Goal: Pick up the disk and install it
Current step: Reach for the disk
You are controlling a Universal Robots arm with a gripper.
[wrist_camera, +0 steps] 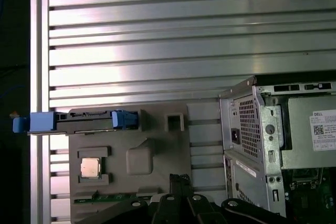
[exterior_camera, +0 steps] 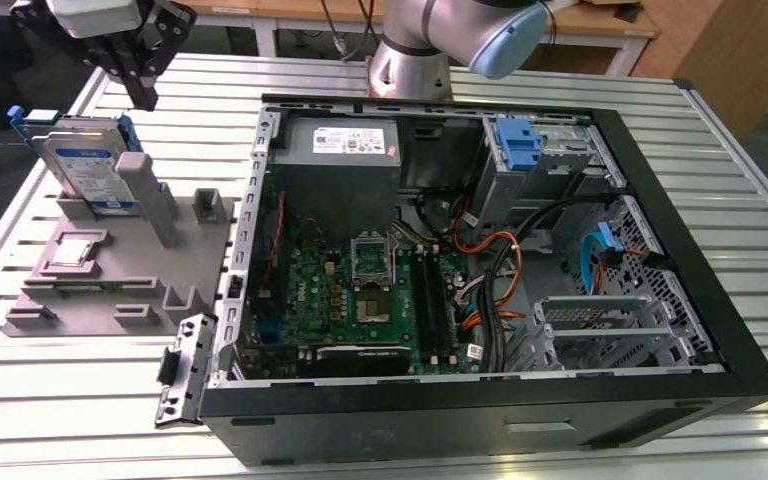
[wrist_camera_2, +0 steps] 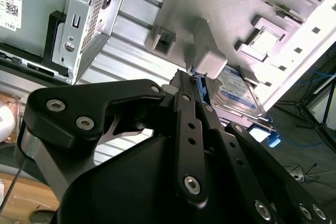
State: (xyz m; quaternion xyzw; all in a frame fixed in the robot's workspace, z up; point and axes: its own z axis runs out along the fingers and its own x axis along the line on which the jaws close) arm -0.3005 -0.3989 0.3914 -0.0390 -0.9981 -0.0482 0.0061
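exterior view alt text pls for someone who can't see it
The arm's claw hangs above the disk, which stands on edge in a grey holder on a slatted table. An open computer case lies to the exterior view's right.

Slatted metal table (exterior_camera: 64, 400) with grey fixture (exterior_camera: 131, 288), open computer case (exterior_camera: 491, 430)

Table: ribbed silver aluminium slatted top (exterior_camera: 64, 400), bright glare running along slats.
Behind: light wooden bench top on white legs (exterior_camera: 611, 28).
Corner: brown wooden panel (exterior_camera: 738, 60), at exterior view's right.
Floor: dark grey surface (wrist_camera_2: 299, 156), dim beside table edge.
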